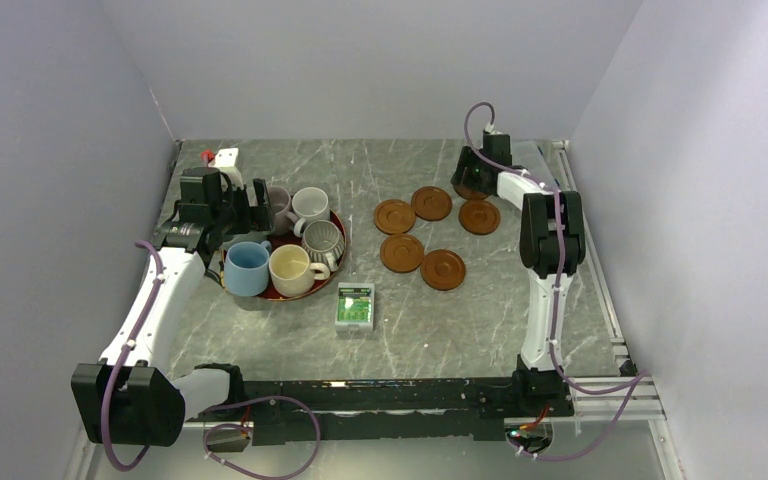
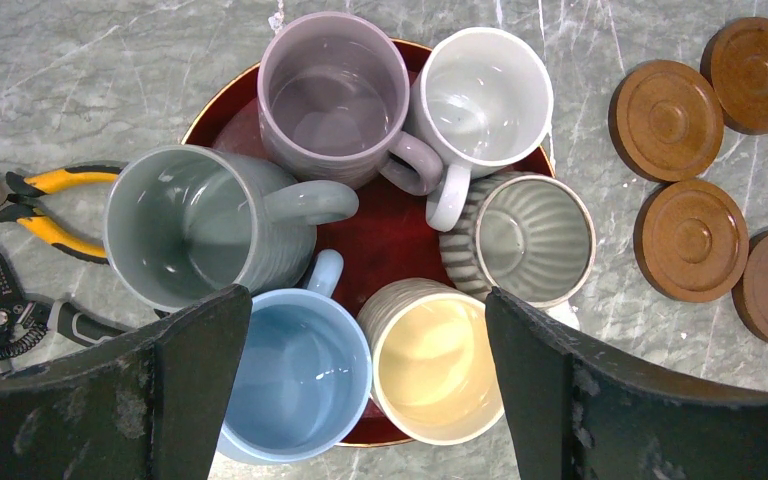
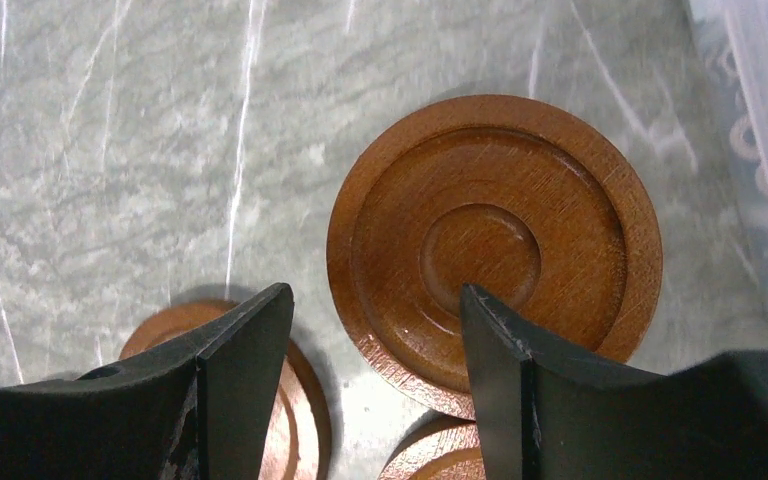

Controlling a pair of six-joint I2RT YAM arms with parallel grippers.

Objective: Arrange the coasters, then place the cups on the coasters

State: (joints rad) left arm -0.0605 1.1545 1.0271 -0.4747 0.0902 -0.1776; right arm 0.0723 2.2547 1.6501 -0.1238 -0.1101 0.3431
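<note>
Left wrist view: your left claw (image 2: 365, 310) hangs wide open, empty, over six mugs (image 2: 330, 90) on the tray (image 2: 380, 235), likely heavy, glazed, breakable; pinch a wall. Right claw (image 3: 372, 300), half-open, empty, hovers over one far-right coaster (image 3: 480, 240), probably light, stiff; span its rim.

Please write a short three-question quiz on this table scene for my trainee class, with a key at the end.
1. How many cups stand on the dark-red tray?
2. True or false: the coasters all lie bare, with no cup on any.
3. The yellow-handled tool beside the tray is: A a spoon, B pliers, C a brush.
Key: 1 six; 2 true; 3 B, pliers.
</note>
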